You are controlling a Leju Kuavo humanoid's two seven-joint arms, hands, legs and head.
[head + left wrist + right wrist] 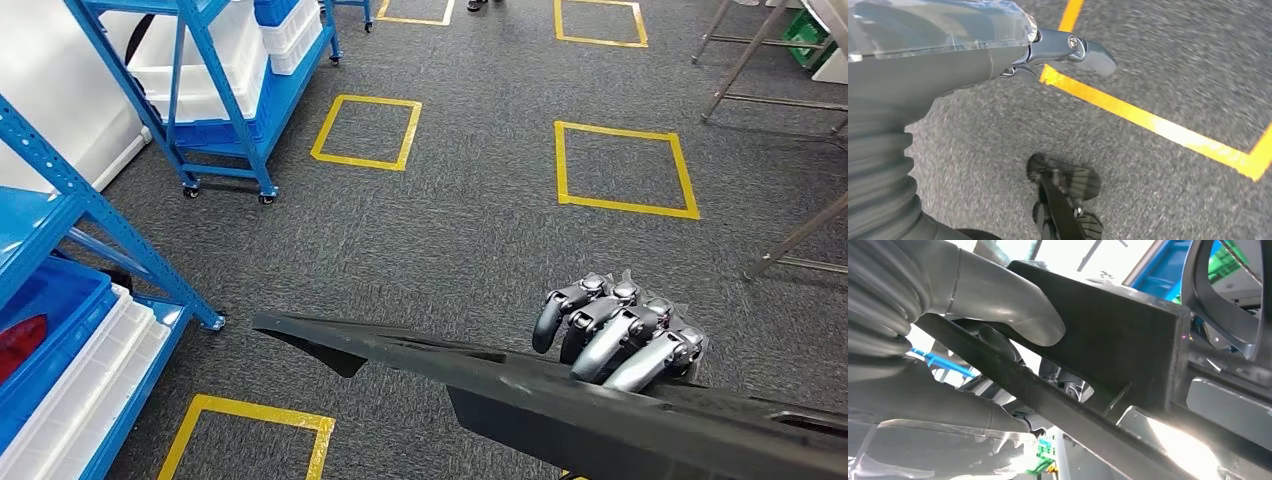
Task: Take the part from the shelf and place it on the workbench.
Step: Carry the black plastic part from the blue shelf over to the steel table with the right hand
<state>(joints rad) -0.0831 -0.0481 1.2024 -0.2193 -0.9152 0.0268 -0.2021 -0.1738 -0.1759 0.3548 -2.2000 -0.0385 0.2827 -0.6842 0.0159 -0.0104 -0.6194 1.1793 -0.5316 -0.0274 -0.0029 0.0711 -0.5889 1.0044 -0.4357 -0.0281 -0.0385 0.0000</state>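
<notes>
The part [520, 385] is a long, flat black piece with a pointed end, stretching across the bottom of the head view above the carpet. My right hand [620, 335] grips it near its wider end, fingers curled over its upper edge. In the right wrist view the thick thumb [1013, 305] presses on the part's black face [1118, 340]. In the left wrist view my left hand [1068, 50] hangs over the floor with its fingers stretched out and nothing in them.
Blue shelving with white bins [215, 75] stands at the back left. A second blue rack [75, 330] with blue and white bins is close on the left. Yellow tape squares [622, 165] mark the grey carpet. Metal legs [800, 240] stand at the right edge.
</notes>
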